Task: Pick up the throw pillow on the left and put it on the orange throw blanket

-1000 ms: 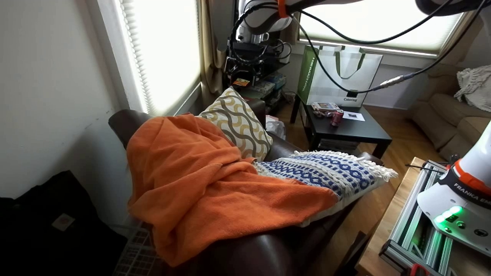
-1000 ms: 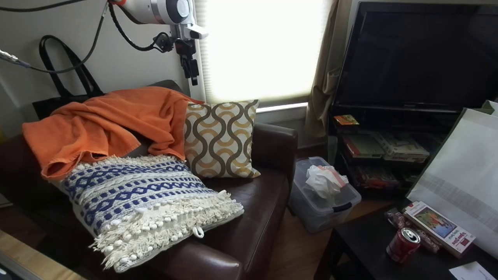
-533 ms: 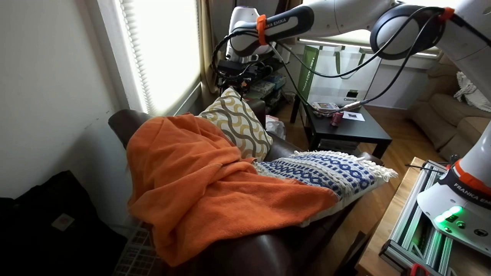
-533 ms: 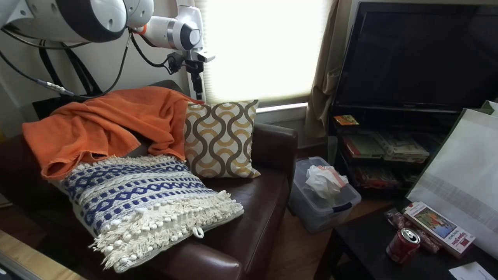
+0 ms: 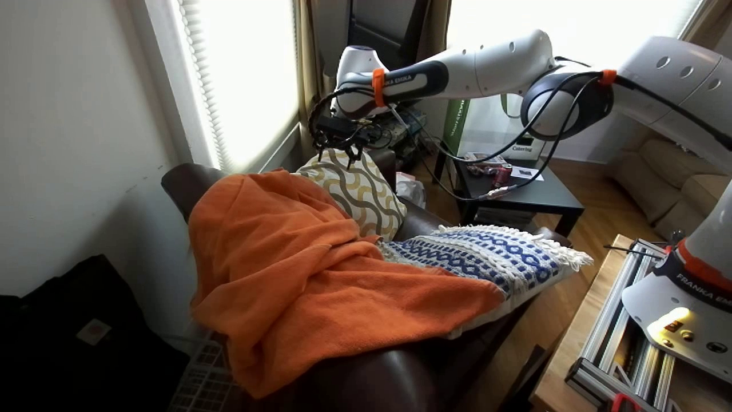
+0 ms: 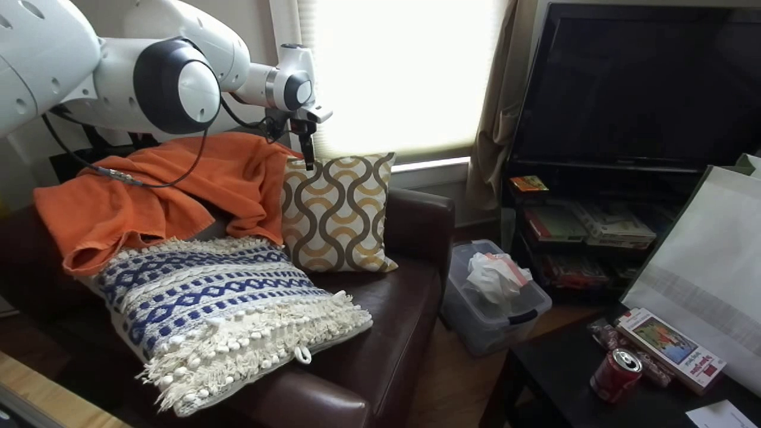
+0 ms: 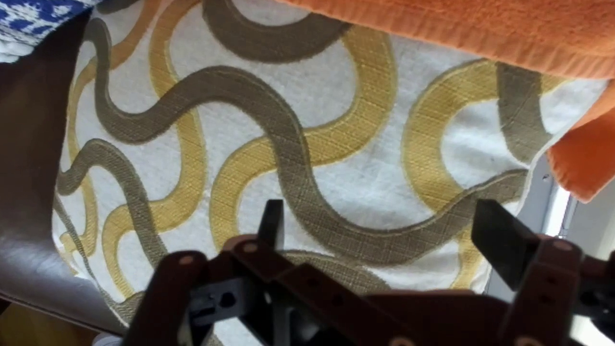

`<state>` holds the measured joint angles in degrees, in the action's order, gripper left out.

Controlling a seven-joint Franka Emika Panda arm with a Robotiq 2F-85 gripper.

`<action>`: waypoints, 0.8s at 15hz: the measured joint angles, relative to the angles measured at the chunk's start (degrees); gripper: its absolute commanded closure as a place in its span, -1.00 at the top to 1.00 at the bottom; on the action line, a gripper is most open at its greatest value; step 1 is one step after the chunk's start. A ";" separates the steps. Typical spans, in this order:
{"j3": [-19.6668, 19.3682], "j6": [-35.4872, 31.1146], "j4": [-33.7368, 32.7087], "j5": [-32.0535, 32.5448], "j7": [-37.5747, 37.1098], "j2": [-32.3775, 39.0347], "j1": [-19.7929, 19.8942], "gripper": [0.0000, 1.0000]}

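The throw pillow, off-white with wavy brown and gold bands, leans upright in the dark leather seat in both exterior views (image 5: 369, 197) (image 6: 339, 220) and fills much of the wrist view (image 7: 336, 192). The orange throw blanket lies rumpled over the seat's back beside it (image 5: 286, 274) (image 6: 255, 178); its hem crosses the top of the wrist view (image 7: 480, 24). My gripper (image 5: 335, 160) is open at the pillow's top, fingers pointing down (image 6: 309, 165). In the wrist view the fingers (image 7: 379, 218) stand wide apart, the right one near the pillow's window-side edge. Contact cannot be told.
A white-and-blue fringed pillow (image 6: 214, 297) lies in front, partly under the blanket. The seat's armrest (image 6: 419, 214) is beyond the throw pillow. A window (image 6: 404, 77) is behind. A plastic bin (image 6: 493, 327) and a black coffee table (image 5: 514, 197) stand nearby.
My arm has come down and the open gripper has lowered from above to the pillow's top edge. The base light went from green to yellow. Pillows and blanket have not moved.
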<state>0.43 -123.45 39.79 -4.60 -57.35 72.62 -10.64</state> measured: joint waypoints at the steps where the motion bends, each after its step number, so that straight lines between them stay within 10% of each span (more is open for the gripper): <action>1: 0.01 -0.62 -1.29 0.00 -0.03 1.45 -0.20 1.00; 4: -0.02 -2.59 -4.23 0.00 -0.04 4.92 -0.82 1.00; 5: -0.03 -3.00 -5.11 0.00 -0.04 5.86 -1.00 0.50; 12: -0.07 -3.45 -9.10 0.06 -0.04 9.66 -1.56 -0.45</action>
<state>0.36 -126.90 30.69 -4.54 -57.38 82.28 -12.21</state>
